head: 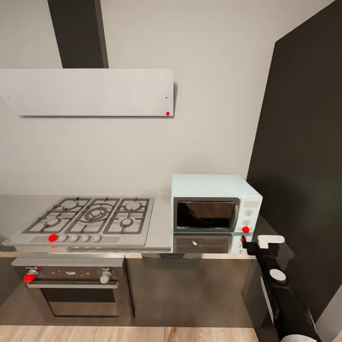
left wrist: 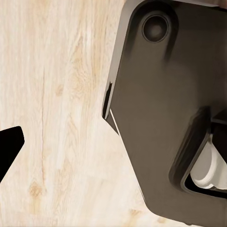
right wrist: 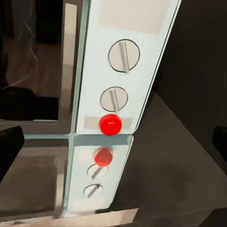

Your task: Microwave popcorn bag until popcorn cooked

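The pale mint-blue microwave [head: 211,209] stands on the steel countertop [head: 161,228] right of the hob, with its dark glass door closed. My right gripper [head: 243,239] hovers just in front of the red dot [head: 245,229] at the foot of the control panel. In the right wrist view the two round knobs [right wrist: 124,56] and the red dot [right wrist: 110,124] are close ahead. The right gripper [right wrist: 115,144] is open, its dark fingers [right wrist: 9,149] at the picture's edges. The left gripper's dark finger [left wrist: 9,146] hangs over the wooden floor. The popcorn bag is out of view.
A gas hob [head: 92,216] with black grates lies left of the microwave, a steel oven [head: 76,289] below it and a white slanted hood [head: 90,92] above. A tall dark cabinet [head: 304,166] rises at the right. My dark base [left wrist: 165,109] sits on the wooden floor [left wrist: 56,94].
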{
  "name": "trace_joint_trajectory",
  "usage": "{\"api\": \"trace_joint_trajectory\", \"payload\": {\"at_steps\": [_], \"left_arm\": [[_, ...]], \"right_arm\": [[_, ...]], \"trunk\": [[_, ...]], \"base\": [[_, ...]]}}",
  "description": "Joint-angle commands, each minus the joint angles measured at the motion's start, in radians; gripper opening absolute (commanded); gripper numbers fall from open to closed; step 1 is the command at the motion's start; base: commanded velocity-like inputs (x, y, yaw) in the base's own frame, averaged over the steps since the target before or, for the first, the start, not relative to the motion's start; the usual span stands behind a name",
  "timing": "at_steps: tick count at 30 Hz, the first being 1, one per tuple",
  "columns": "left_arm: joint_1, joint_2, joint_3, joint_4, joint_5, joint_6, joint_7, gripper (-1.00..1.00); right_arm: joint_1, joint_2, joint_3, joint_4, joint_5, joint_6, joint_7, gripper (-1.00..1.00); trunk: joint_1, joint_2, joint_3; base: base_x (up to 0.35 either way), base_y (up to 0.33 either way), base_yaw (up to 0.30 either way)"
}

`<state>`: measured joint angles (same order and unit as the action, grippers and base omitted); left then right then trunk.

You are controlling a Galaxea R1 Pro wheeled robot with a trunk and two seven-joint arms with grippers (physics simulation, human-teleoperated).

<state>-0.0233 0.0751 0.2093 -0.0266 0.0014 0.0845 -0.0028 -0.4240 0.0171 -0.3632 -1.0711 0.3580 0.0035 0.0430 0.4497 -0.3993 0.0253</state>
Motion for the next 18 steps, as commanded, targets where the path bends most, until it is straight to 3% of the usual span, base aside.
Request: {"api": "trace_joint_trajectory", "payload": {"at_steps": [1, 7, 18], "left_arm": [[0.0, 0.0, 0.005, -0.002, 0.0, 0.006, 0.0, 1.0], [0.0, 0.0, 0.005, -0.002, 0.0, 0.006, 0.0, 1.0], [0.0, 0.0, 0.005, -0.001, 0.0, 0.0, 0.0, 1.0]], "right_arm": [[-0.004, 0.001, -0.004, 0.006, 0.01, 0.007, 0.004, 1.0], [-0.01, 0.001, -0.005, 0.14, 0.01, 0.007, 0.003, 1.0], [-0.01, -0.005, 0.001, 0.179, 0.003, -0.003, 0.008, 1.0]], "trunk": [[0.0, -0.001, 0.0], [0.0, -0.001, 0.0], [0.0, -0.001, 0.0]], "base": [[0.0, 0.0, 0.0], [0.0, 0.0, 0.0], [0.002, 0.0, 0.0]]}}
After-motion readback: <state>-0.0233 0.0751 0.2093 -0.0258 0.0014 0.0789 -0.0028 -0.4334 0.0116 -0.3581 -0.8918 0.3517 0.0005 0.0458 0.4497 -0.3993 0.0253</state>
